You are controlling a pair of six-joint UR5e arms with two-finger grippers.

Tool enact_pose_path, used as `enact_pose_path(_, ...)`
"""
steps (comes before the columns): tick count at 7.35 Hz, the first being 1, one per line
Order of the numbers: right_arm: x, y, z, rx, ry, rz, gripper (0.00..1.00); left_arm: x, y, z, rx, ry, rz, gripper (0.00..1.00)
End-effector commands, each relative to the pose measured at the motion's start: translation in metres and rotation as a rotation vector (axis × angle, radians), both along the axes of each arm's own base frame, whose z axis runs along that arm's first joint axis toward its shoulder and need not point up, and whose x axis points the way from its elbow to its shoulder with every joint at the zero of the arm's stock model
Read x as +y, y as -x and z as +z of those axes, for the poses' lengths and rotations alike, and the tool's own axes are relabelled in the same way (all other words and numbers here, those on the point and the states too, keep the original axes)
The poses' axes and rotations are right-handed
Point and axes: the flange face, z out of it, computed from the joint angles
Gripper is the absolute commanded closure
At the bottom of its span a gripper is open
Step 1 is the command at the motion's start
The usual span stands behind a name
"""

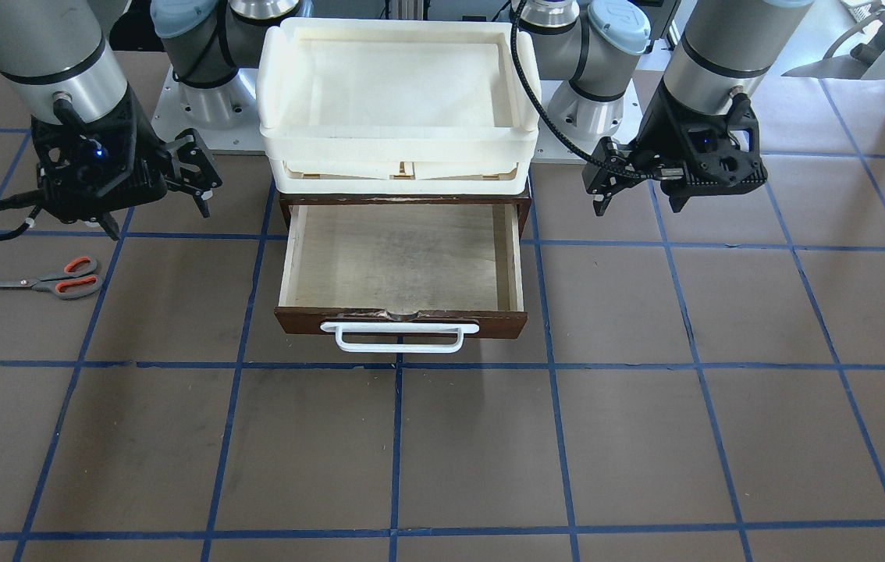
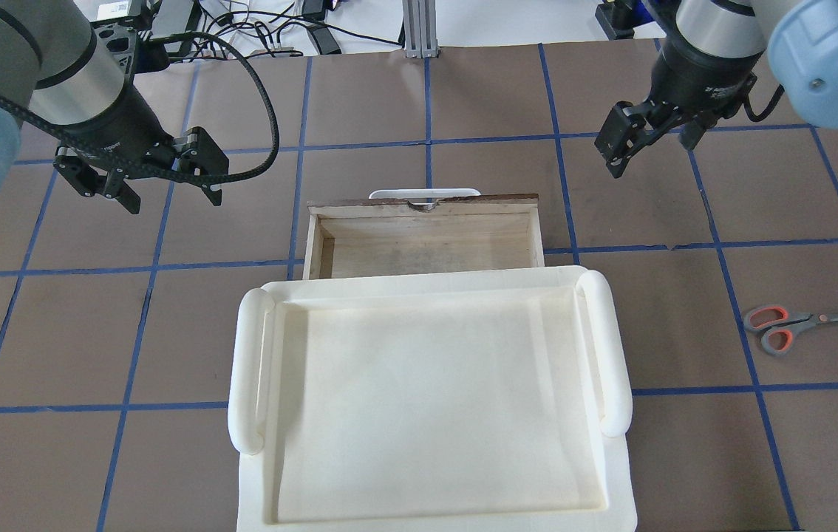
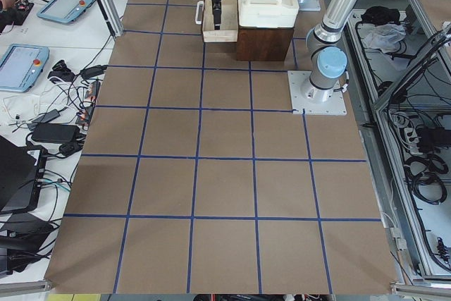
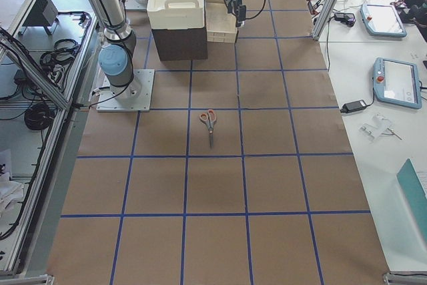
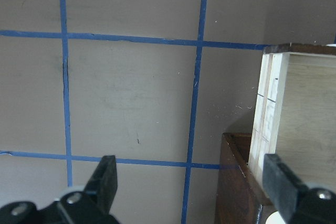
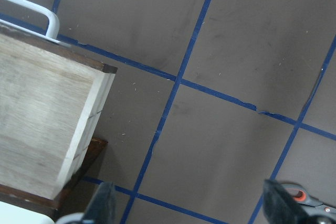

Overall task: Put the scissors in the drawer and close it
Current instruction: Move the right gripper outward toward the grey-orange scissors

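The scissors (image 1: 44, 279) lie flat on the table on my right side, blades pointing away from the drawer; they also show in the overhead view (image 2: 796, 325) and the exterior right view (image 4: 209, 123). The drawer (image 1: 399, 321) stands pulled open and empty, its white handle (image 1: 399, 337) facing away from me; its pale inside shows from overhead (image 2: 426, 247). My right gripper (image 1: 158, 220) hangs open and empty beside the drawer, between it and the scissors, above the table. A scissor handle (image 6: 310, 199) peeks into its wrist view. My left gripper (image 1: 637, 207) hangs open and empty on the drawer's other side.
Cream-white plastic trays (image 1: 399, 94) are stacked on the dark brown cabinet that holds the drawer; they hide the drawer's rear part from overhead (image 2: 426, 399). Brown table with blue tape grid. Tablets and cables lie on side benches (image 3: 60, 5).
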Motion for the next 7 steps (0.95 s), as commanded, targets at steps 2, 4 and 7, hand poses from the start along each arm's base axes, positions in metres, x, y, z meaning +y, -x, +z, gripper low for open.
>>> enact_pose_path(2,0.007,0.086,-0.024,-0.022,-0.051,0.298,0.00,-0.001,0.000,-0.001,0.001,0.000,0.000,0.00)
enact_pose_path(4,0.019,0.158,-0.055,-0.062,-0.105,0.537,0.00,-0.001,0.000,-0.001,0.001,0.000,0.000,0.00)
enact_pose_path(7,0.070,0.267,-0.150,-0.116,-0.078,0.905,0.00,-0.001,0.000,-0.001,0.001,0.000,0.000,0.00)
